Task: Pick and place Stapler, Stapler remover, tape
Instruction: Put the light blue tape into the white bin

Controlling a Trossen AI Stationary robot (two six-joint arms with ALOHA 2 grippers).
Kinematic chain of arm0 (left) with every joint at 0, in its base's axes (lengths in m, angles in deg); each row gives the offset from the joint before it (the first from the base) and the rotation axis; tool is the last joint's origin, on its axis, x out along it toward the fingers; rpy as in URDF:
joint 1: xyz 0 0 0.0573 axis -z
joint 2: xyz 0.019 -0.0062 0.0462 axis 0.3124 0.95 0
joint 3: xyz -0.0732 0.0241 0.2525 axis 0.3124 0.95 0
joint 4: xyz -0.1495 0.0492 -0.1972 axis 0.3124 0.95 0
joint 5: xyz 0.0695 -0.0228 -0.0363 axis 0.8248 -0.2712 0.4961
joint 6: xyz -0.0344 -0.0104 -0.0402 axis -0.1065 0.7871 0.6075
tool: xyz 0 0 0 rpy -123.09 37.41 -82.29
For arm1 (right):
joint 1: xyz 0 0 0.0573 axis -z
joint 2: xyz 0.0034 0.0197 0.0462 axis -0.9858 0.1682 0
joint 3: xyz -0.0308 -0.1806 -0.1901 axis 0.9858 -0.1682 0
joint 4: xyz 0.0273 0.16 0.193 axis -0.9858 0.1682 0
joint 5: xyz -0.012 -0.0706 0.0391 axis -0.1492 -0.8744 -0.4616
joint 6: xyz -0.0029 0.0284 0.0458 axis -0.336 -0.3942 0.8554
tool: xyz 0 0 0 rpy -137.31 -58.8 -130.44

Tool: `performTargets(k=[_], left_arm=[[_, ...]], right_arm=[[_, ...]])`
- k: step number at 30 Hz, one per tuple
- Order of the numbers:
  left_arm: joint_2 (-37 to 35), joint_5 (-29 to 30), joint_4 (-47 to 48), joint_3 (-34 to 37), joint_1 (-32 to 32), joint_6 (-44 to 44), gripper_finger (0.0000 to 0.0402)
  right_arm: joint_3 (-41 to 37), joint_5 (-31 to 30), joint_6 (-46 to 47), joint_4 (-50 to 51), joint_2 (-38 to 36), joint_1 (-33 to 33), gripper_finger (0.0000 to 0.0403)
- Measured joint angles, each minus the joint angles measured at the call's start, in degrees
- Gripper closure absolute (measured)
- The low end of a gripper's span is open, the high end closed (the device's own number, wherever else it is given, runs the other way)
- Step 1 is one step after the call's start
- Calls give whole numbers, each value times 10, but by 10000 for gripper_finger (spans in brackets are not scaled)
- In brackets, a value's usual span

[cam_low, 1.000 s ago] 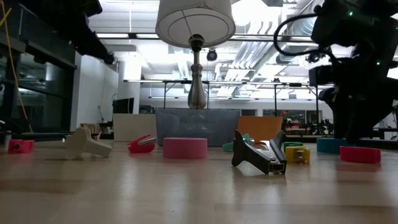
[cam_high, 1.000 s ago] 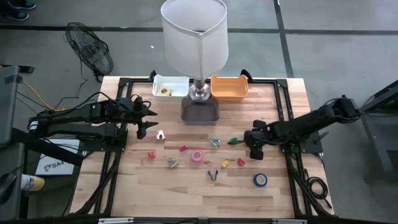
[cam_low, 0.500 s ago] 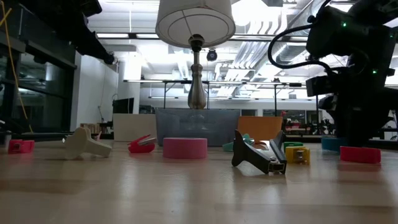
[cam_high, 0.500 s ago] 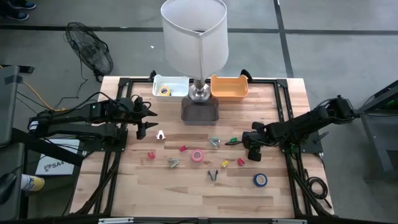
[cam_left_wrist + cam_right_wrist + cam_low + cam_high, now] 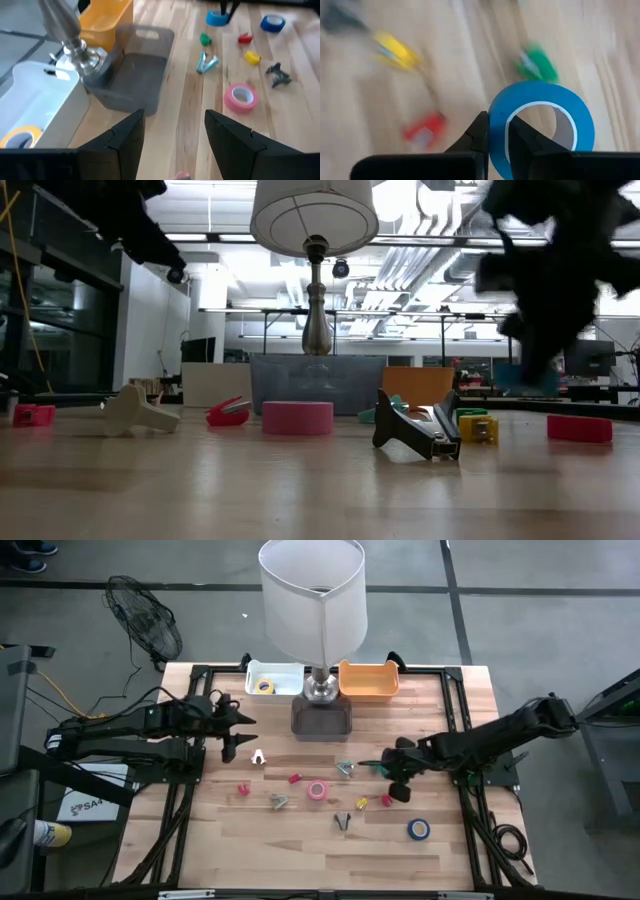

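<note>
My right gripper (image 5: 397, 778) hangs over the table's right middle, shut on a blue tape roll (image 5: 540, 92), which also shows in the left wrist view (image 5: 216, 19). A second blue roll (image 5: 419, 829) and a pink roll (image 5: 317, 790) lie flat on the wood. A yellow roll (image 5: 264, 686) lies in the white bin (image 5: 285, 672). Small red (image 5: 294, 779), yellow (image 5: 362, 804) and green (image 5: 376, 765) staplers and claw-shaped stapler removers (image 5: 345, 822) are scattered mid-table. My left gripper (image 5: 232, 735) hovers open at the far left. My right gripper pinches the blue roll's wall (image 5: 496, 117), one finger inside the open centre and one outside. The fingers come at it from above. The roll is lifted clear of the table, its ring hanging beside and below the fingertips.
A lamp (image 5: 312, 600) stands at the far middle behind a grey bin (image 5: 321, 718), with an orange bin (image 5: 368, 680) to its right. A white T-shaped piece (image 5: 258, 756) lies near my left gripper. Bare wood lies along the near edge.
My right gripper has taken hold of the blue roll, which rested on the table, and lifted it clear. It has also shifted a little toward the table's left.
</note>
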Motion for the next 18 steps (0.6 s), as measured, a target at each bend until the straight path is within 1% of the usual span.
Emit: performTargets(k=[5,9,18], left_arm=[[0,-1,-54,0,0,-10,199],[2,-18,-111,0,0,-31,199],[36,-42,-243,0,0,-73,199]], right_arm=[[82,11,-60,-62,0,15,374],[138,18,-104,-113,0,34,374],[215,14,-204,-263,13,67,374]])
